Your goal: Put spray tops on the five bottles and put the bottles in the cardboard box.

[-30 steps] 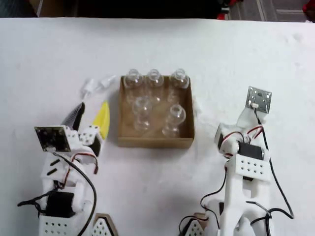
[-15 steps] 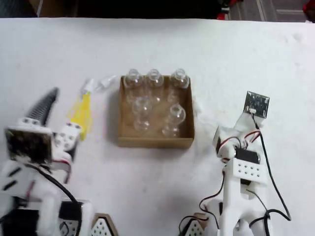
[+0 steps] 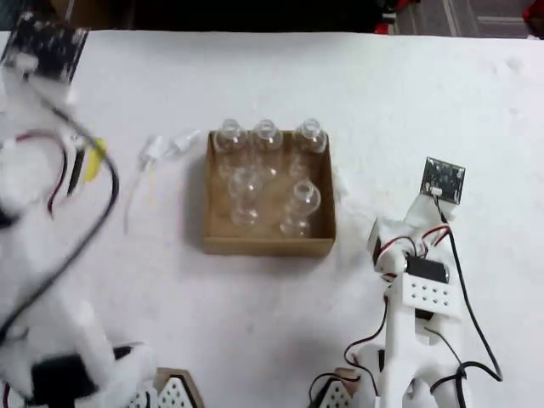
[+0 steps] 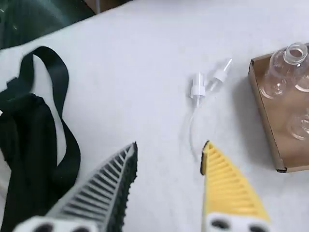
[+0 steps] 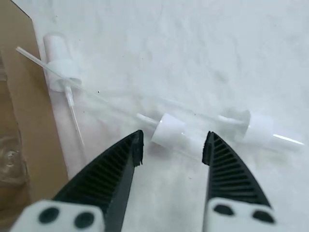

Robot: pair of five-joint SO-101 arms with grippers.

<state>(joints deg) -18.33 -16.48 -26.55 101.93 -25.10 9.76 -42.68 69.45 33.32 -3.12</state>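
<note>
A cardboard box (image 3: 268, 242) at mid-table holds several clear bottles (image 3: 266, 136) with bare necks. Two white spray tops (image 3: 157, 150) with thin tubes lie on the table just left of the box; the left wrist view has them (image 4: 197, 87) beyond my left gripper (image 4: 170, 147), which hangs open and empty above the table. My left arm is raised at the far left, its yellow finger (image 3: 93, 158) well left of those tops. My right gripper (image 5: 174, 140) is open over a spray top (image 5: 169, 128) beside the box's right side, with two more tops (image 5: 58, 63) (image 5: 258, 128) near it.
A black strap (image 4: 34, 121) lies on the table off to one side of my left gripper. The box's wall (image 5: 29, 96) runs close beside the right gripper. My right arm's base (image 3: 421, 297) stands right of the box. Bare white table lies behind and in front of the box.
My left arm has lifted and swung away toward the far left, its gripper now high above the table. The right arm has barely moved.
</note>
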